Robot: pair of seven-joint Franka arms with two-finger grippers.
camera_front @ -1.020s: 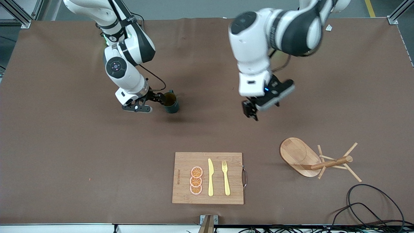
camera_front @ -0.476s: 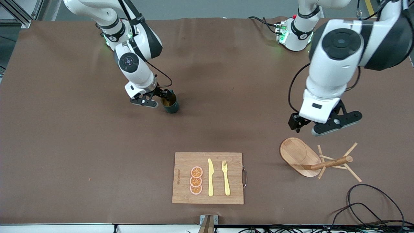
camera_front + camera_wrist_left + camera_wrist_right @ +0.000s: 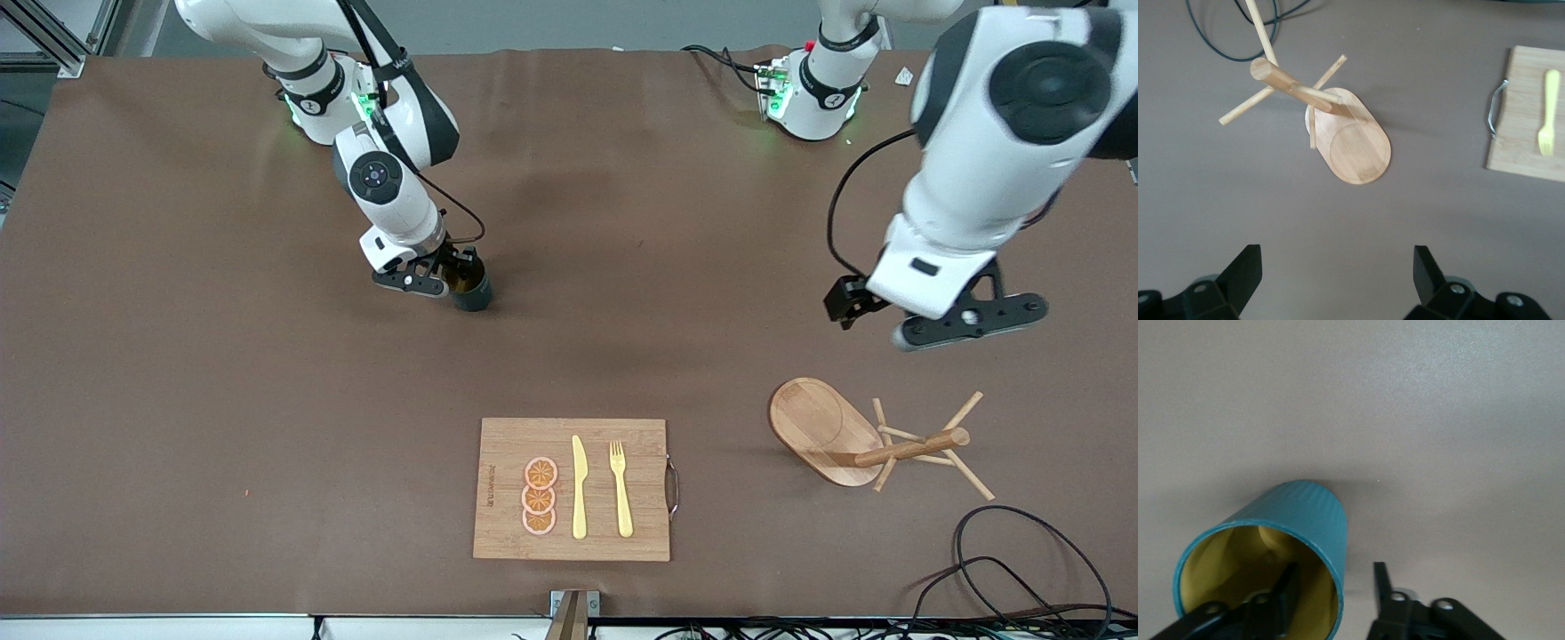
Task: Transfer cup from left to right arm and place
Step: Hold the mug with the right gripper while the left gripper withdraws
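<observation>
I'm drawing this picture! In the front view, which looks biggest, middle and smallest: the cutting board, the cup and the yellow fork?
1. Cutting board, clearly the biggest.
2. Yellow fork, long but thin.
3. Cup, smallest, though the right gripper hides part of it, so this one is close.

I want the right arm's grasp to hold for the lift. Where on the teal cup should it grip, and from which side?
Judging by its pose, the rim wall, from above: the cup stands upright with its mouth open upward. The right gripper already straddles that wall, one finger inside, one outside. A pinch there looks sound.
</observation>
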